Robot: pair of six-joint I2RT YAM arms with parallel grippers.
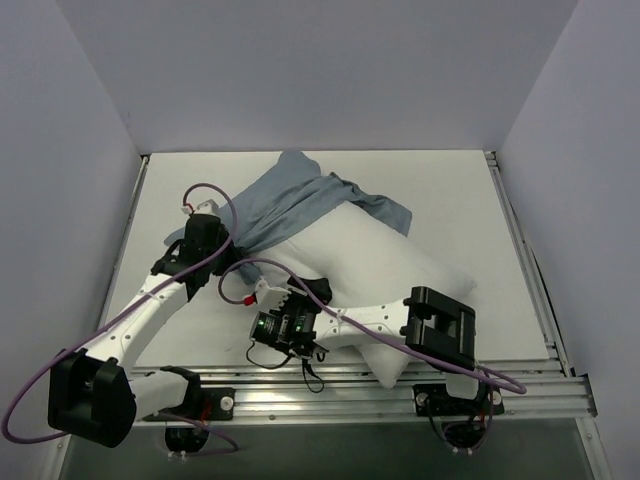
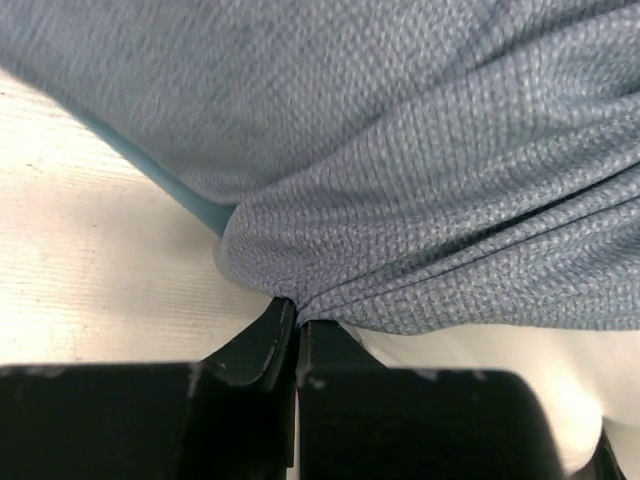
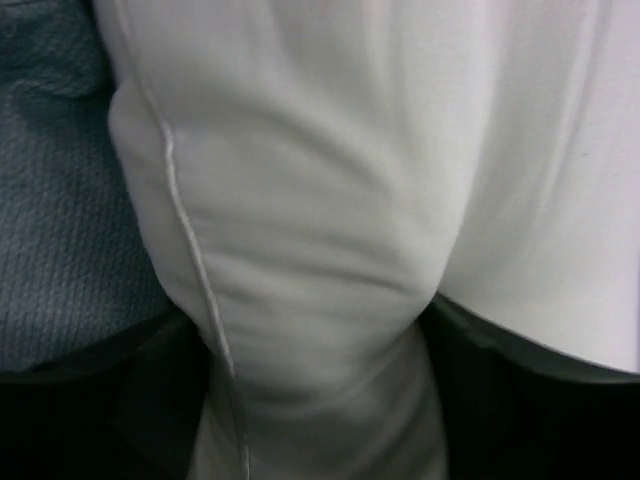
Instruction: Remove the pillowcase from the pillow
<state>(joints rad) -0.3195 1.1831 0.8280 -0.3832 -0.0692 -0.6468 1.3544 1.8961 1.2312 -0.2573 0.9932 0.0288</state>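
We lose much of the pillowcase (image 1: 290, 200) in the top view. It lies bunched in the upper middle of the frame, with its lower left part hidden under the left arm and a purple cable (image 1: 228, 215). Only a plain grey-blue face shows. The pillow (image 1: 380, 265) lies in the centre of the white table (image 1: 450, 190), its upper left end touching the bunched cloth. The right arm crosses over its lower edge. We cannot tell from above how much of the pillow remains inside the cover.

The left gripper (image 2: 295, 318) is cut off by the bottom of the left wrist frame. Its two black fingers (image 2: 250, 350) are pressed together, and a gathered pinch of pillowcase (image 2: 420, 200) is caught at their tips. The weave is a fine, pebbled knit, drawn into tight folds that fan toward the right. A smoother blue edge runs along the underside.

In the right wrist view the fingers (image 3: 520, 400) of the right gripper (image 3: 320, 390) are dark blurs at the lower corners. They stand wide apart, and a thick roll of pillow (image 3: 330, 220) is squeezed between them, touching both. The pillow is smooth, soft white cloth, plump and creased, with a thin piped seam curving down its left side. Grey-blue knit (image 3: 60, 200) fills the left edge, out of focus.
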